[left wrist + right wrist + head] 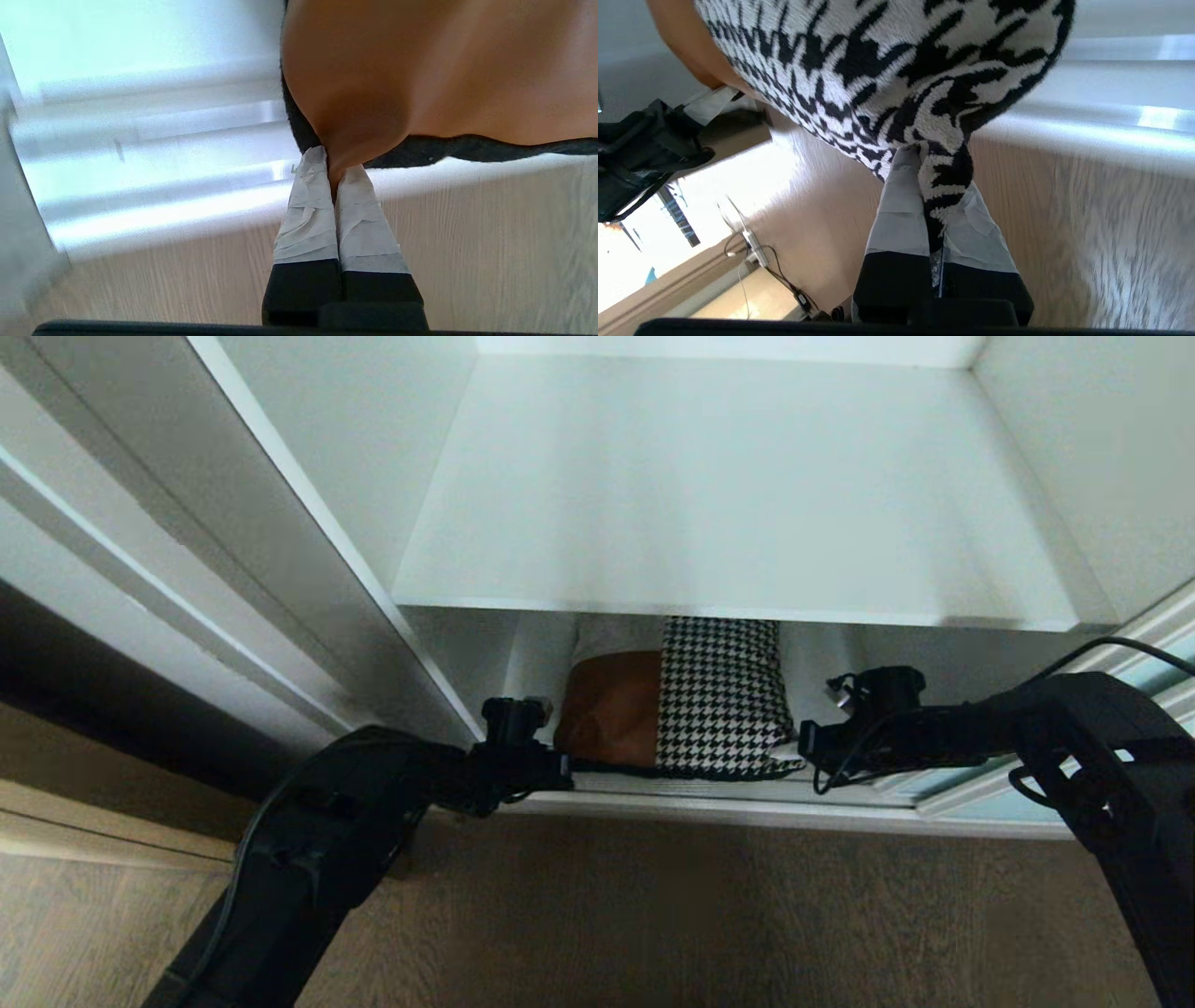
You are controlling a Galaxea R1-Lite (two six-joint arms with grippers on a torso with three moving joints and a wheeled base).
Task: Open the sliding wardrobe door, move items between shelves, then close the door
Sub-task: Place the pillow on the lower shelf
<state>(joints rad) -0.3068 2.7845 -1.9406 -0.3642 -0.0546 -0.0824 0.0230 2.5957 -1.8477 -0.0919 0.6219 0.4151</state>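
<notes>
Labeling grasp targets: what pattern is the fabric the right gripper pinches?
Black-and-white houndstooth knit piece, pinched by the right gripper; clearest in the right wrist view.

Both arms reach forward, low and level. The left gripper (334,172), at seven o'clock, is pinched tight; the right gripper (931,186), at four o'clock, is clamped too.
</notes>
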